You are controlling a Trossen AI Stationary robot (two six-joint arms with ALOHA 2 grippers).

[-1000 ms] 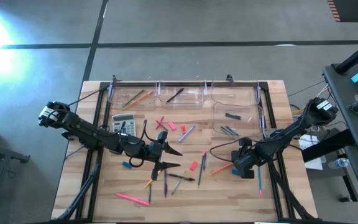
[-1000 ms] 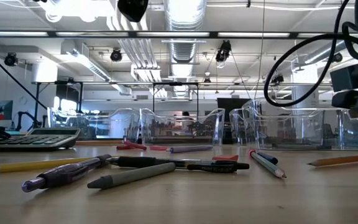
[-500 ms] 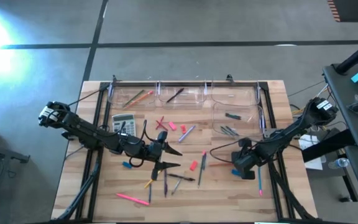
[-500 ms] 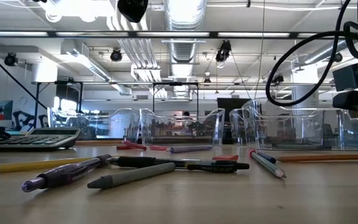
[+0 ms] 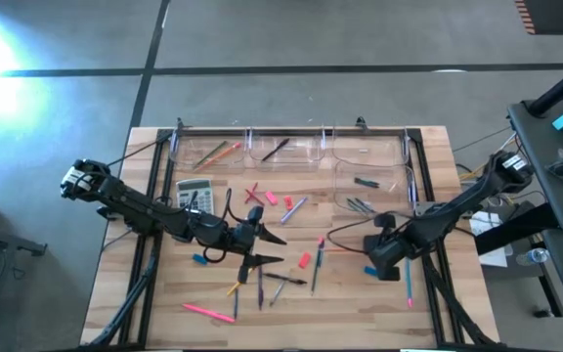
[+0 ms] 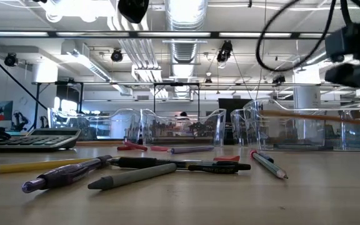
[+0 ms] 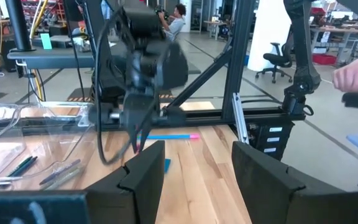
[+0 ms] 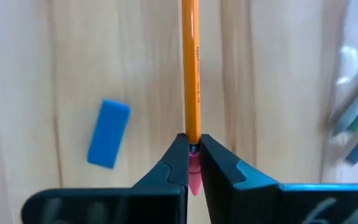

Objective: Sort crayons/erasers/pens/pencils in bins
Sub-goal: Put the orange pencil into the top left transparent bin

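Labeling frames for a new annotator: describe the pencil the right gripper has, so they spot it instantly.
Start at the right gripper, above the table's right half, in front of the clear bins. The orange pencil is clamped at its pink eraser end and held level above the wood, beside a blue eraser. It is the only stick off the table; every other one lies flat.

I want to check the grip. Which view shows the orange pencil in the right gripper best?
The right wrist view: the orange pencil fills it, pinched at its eraser end by the right gripper. The low view shows it as a thin level line off the table; the high view, a faint streak; the left wrist view, nothing clear.
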